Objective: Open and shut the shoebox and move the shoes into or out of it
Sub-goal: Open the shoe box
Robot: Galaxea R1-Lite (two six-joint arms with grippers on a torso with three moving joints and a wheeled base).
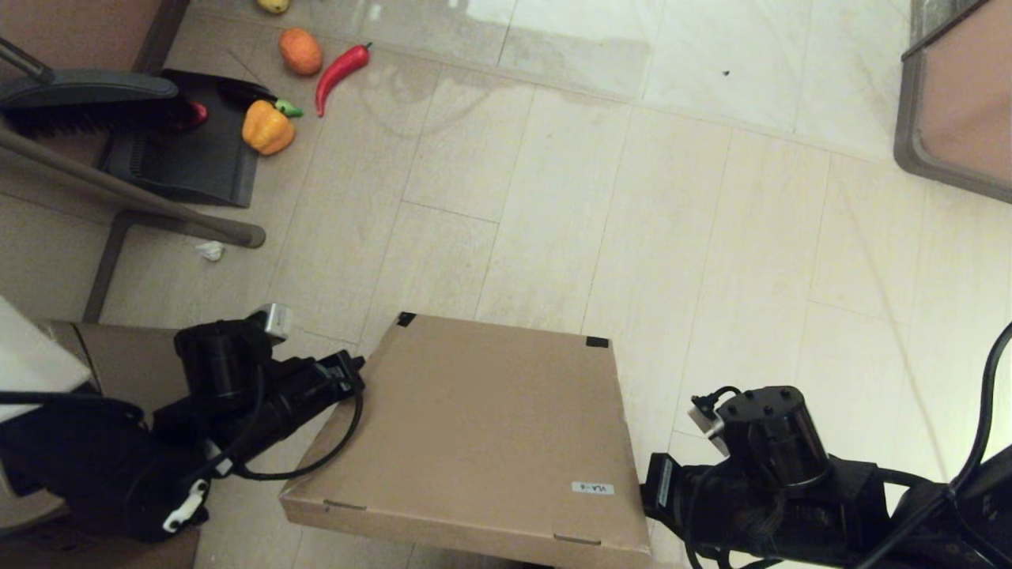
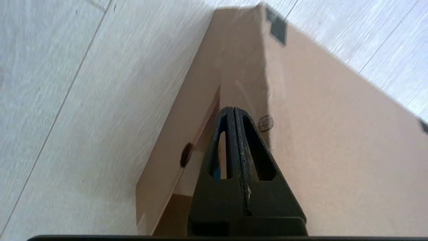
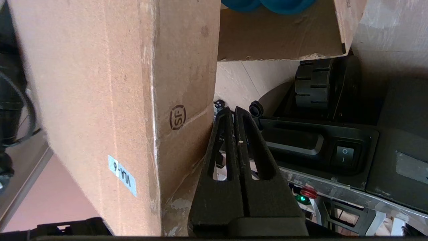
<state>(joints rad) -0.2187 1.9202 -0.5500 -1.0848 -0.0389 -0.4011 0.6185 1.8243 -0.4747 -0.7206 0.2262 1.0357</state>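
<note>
The shoebox (image 1: 482, 427) lies on the floor before me, its plain brown lid raised at the near edge, black tape on the two far corners and a white label (image 1: 592, 487) near the right front. My left gripper (image 1: 357, 367) is shut, its tips (image 2: 233, 109) against the lid's left side flap (image 2: 240, 77). My right gripper (image 3: 233, 109) is shut beside the lid's right side flap (image 3: 182, 100), its tips hidden under the lid in the head view. Through the gap, the teal shoes (image 3: 267, 4) show inside the box base (image 3: 277, 36).
A dustpan (image 1: 186, 150) and brush (image 1: 87, 99) lie at the far left with a yellow pepper (image 1: 267, 128), an orange fruit (image 1: 300, 50) and a red chili (image 1: 340, 71). A metal frame leg (image 1: 126, 194) slants there. A table corner (image 1: 961, 103) stands at the far right.
</note>
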